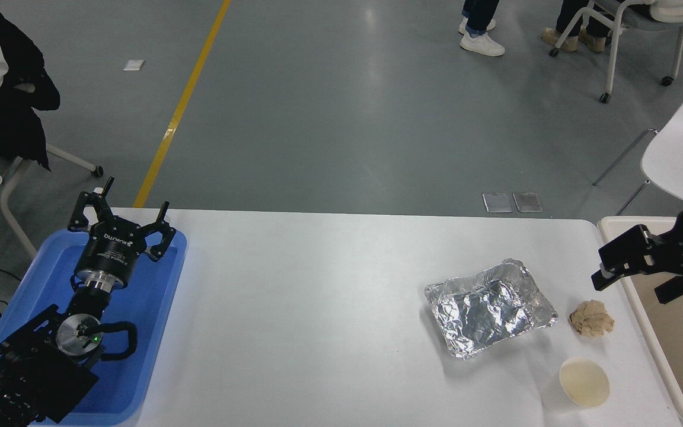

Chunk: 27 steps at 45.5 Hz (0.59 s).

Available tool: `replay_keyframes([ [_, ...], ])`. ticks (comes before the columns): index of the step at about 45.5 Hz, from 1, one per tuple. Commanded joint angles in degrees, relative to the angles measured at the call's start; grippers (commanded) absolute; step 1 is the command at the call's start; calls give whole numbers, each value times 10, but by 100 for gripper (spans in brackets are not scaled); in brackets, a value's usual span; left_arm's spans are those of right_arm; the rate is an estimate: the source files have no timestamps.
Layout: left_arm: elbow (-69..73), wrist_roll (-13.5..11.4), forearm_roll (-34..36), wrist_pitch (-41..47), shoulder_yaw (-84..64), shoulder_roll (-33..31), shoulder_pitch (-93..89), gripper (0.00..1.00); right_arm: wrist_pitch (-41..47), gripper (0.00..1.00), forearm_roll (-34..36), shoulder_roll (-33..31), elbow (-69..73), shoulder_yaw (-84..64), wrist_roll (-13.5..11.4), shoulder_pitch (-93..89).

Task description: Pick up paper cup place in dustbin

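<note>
Grey shop floor behind, white worktop [329, 308] up front. Biggest thing is the dustbin [614, 224], butted against the worktop's right end. Left pincer [121, 220] sits parked over the blue tray [146, 332], prongs spread, holding nothing. Right pincer [635, 274] hangs above the bin's near rim, jaws apart and empty. Then the foil tray [490, 308], the brown paper ball [591, 318], and the paper cup [584, 382], upright, mouth up, near the front right corner. So the cup lies toward the camera and slightly left of the right pincer, by far the closer arm.
</note>
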Motion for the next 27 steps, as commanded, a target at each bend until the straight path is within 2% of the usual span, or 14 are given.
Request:
replay_keyframes([
  [1,0,0,0,0,0,0,0,100,0,100,-7,-11,5,-5,0,-43],
  [10,-1,-1,0,0,0,0,0,100,-5,100,-8,-16,-2,3,0,-100],
  [27,0,0,0,0,0,0,0,100,-146,100,-11,-6,-50,26,0,-236],
])
